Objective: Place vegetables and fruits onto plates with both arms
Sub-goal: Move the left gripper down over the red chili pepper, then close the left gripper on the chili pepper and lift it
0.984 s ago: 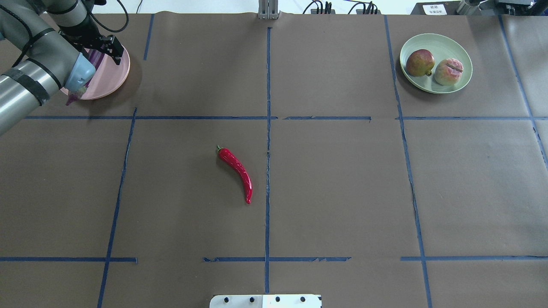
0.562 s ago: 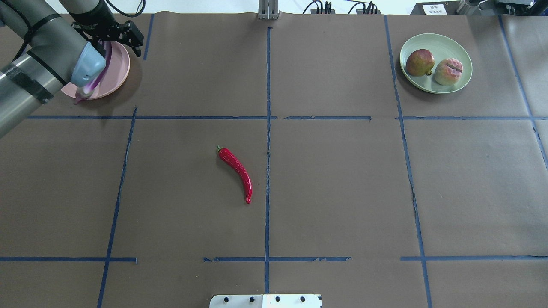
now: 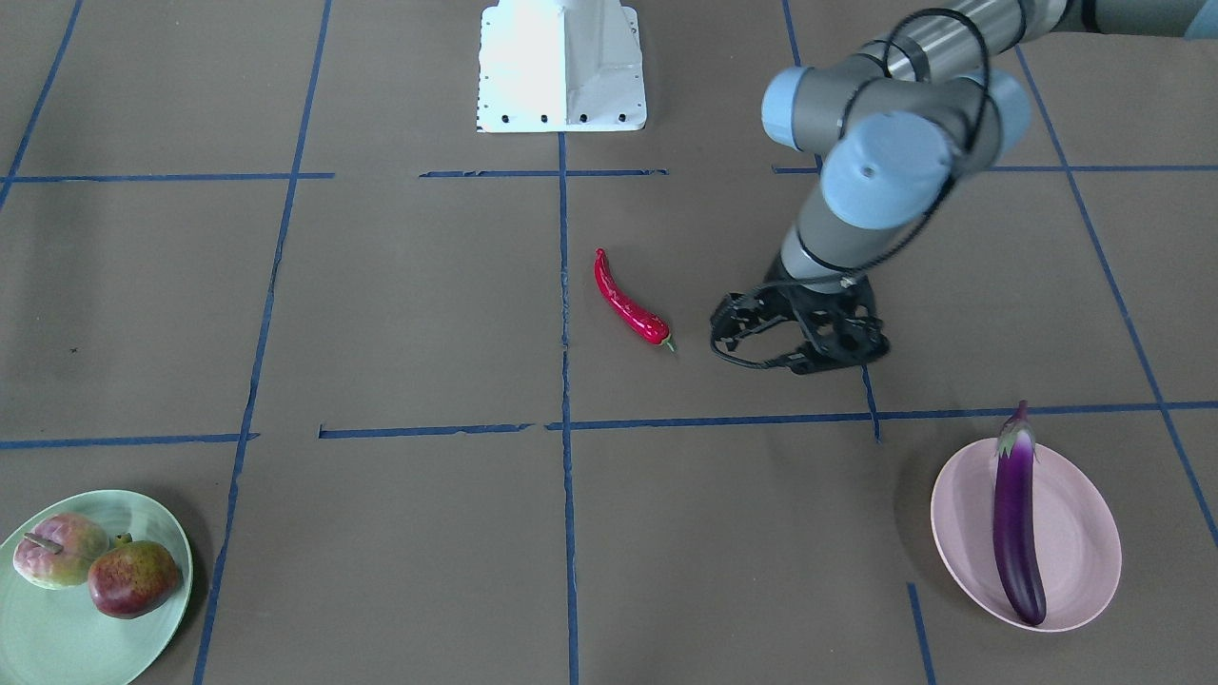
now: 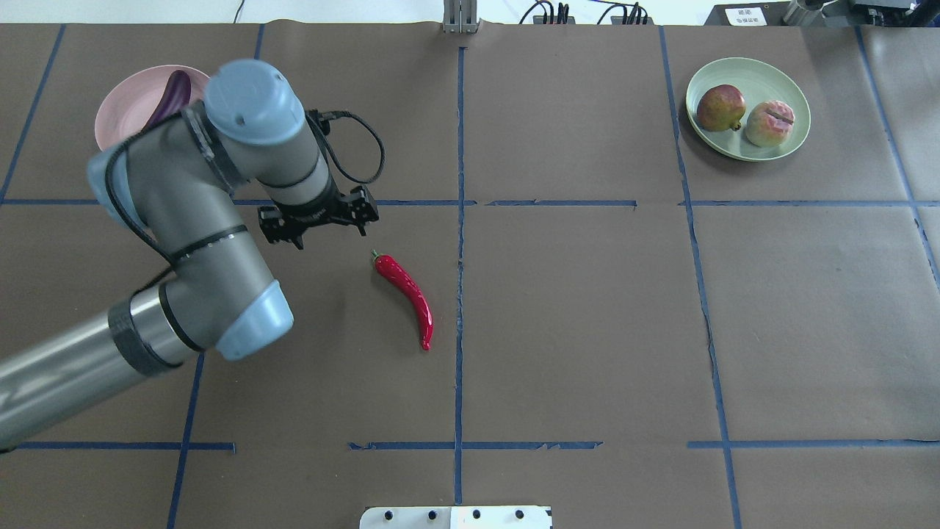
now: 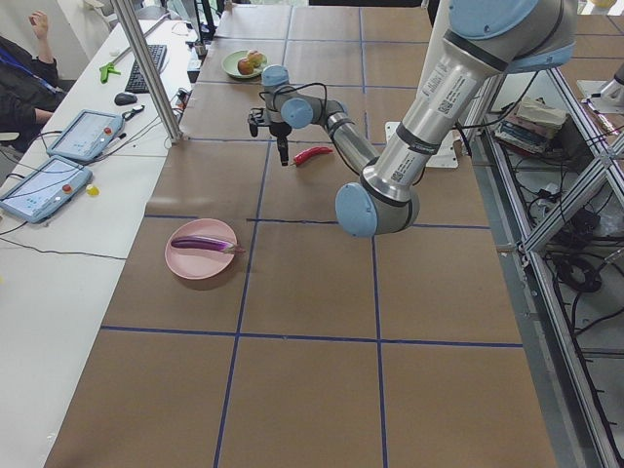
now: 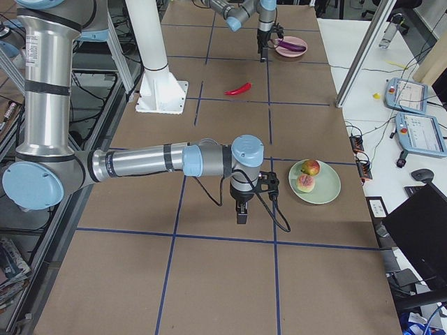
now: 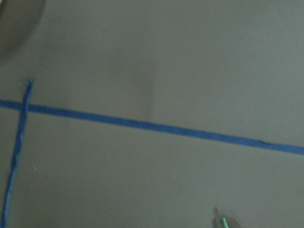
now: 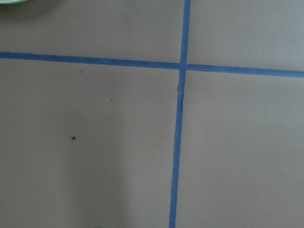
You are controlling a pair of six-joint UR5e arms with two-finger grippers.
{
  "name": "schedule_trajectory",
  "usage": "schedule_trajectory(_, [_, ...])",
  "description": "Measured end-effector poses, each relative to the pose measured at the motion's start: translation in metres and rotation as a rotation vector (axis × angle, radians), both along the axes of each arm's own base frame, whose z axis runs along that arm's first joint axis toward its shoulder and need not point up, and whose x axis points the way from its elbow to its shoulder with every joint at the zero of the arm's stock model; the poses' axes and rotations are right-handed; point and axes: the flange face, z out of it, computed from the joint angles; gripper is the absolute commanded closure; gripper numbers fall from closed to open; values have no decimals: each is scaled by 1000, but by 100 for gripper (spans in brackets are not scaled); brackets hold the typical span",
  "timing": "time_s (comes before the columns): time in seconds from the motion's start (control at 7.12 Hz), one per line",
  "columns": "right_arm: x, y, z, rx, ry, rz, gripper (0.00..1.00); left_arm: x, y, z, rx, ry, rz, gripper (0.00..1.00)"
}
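The purple eggplant [image 3: 1016,514] lies on the pink plate [image 3: 1075,533], half hidden behind my left arm in the overhead view [image 4: 170,95]. The red chili pepper [image 4: 407,294] lies on the table near its middle. My left gripper [image 4: 319,224] hovers open and empty just beside the chili's green stem end, also seen from the front [image 3: 799,338]. The dark red fruit [image 4: 720,107] and the peach-like fruit [image 4: 769,123] sit on the mint green plate [image 4: 764,73]. My right gripper [image 6: 241,209] shows only in the right side view, near the green plate; it is open.
The white base block [image 4: 455,516] stands at the near table edge. Blue tape lines cross the brown table cover. Tablets [image 5: 44,185] and a keyboard lie on the side bench beyond the table's far edge.
My left arm has swung from over the pink plate to the table's middle, beside the chili. The eggplant stays on the pink plate, free of the gripper.
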Motion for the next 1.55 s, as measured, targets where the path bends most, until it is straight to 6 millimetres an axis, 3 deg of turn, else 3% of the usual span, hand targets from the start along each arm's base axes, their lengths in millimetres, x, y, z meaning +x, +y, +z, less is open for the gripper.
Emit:
schedule_trajectory(0.14, [0, 0, 0, 0, 0, 0, 0, 33, 34, -3, -49, -14, -65, 0])
schedule_trajectory(0.28, [0, 0, 0, 0, 1, 0, 0, 55, 55, -7, -78, -19, -122, 0])
schedule_trajectory(0.56, [0, 0, 0, 1, 0, 0, 0, 79, 62, -19, -83, 9, -234, 2])
schedule_trajectory(0.7, [0, 0, 0, 1, 0, -1, 0, 93, 54, -13, -72, 20, -278, 13])
schedule_trajectory(0.84, [0, 0, -1, 2, 0, -1, 0, 104, 47, -6, -65, 22, -299, 88])
schedule_trajectory(0.98, [0, 0, -1, 4, 0, -1, 0, 108, 44, -5, -60, 25, -305, 100])
schedule_trajectory(1.55, [0, 0, -2, 6, 0, -1, 0, 98, 34, -10, 23, 19, -251, 100])
